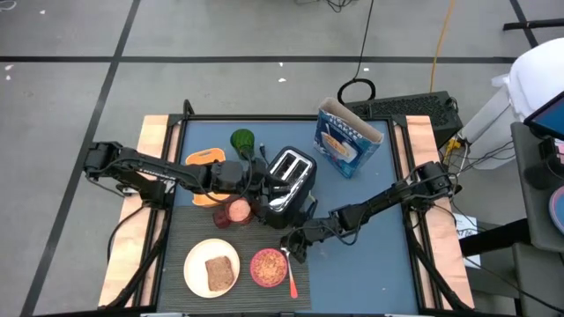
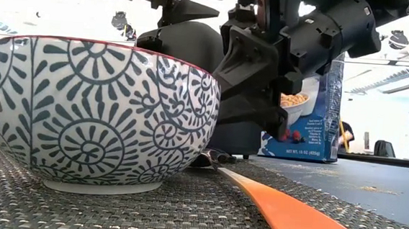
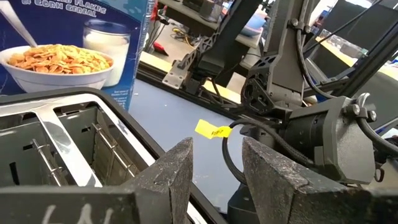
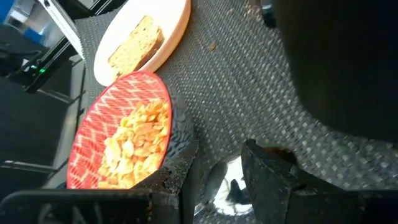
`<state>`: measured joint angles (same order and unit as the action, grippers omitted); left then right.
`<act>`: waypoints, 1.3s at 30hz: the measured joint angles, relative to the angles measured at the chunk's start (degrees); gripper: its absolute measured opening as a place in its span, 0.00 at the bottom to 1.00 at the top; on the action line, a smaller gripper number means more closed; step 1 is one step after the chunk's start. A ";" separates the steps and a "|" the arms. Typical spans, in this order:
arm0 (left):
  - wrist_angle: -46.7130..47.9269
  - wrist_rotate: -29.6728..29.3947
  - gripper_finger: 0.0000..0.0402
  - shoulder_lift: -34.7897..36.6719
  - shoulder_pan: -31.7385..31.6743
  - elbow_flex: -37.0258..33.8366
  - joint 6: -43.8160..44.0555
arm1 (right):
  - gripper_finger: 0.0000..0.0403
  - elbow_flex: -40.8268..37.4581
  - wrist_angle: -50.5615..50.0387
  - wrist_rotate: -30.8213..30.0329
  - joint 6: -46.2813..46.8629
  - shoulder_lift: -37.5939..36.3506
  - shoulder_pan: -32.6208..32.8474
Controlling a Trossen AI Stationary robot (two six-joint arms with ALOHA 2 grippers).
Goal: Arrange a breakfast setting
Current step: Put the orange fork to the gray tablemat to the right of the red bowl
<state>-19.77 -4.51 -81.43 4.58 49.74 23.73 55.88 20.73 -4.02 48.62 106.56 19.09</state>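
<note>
Right gripper (image 1: 287, 249) jaws are part open at the red-handled metal spoon (image 1: 290, 271) beside the cereal-filled bowl (image 1: 267, 268).

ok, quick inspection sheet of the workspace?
Surface: blue table, woven mat at the front.
Job's things: toast on plate; cereal bowl beside it; spoon right of the bowl.
Clutter: toaster, cereal box, orange container, green object.
Tools: left tool open over the toaster; right tool at the spoon's metal end.
Cables: black loop and yellow lead on the floor beyond the table.
Surroundings: nobody seen.
</note>
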 joint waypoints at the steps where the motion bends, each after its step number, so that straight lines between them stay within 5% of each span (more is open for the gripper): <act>1: 0.00 0.00 0.36 0.00 0.00 0.00 0.02 | 0.28 0.00 0.00 -0.56 -0.44 0.00 0.00; 29: 0.04 -0.02 0.36 0.00 0.00 0.00 0.10 | 0.28 -0.02 -0.95 -3.35 -5.16 4.15 0.11; 39: 0.42 -0.02 0.36 0.00 0.02 0.00 0.09 | 0.28 0.00 -7.57 1.09 -10.21 1.43 0.11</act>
<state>-19.35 -4.54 -81.43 4.60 49.74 23.81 55.88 13.16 -2.94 38.40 107.99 19.20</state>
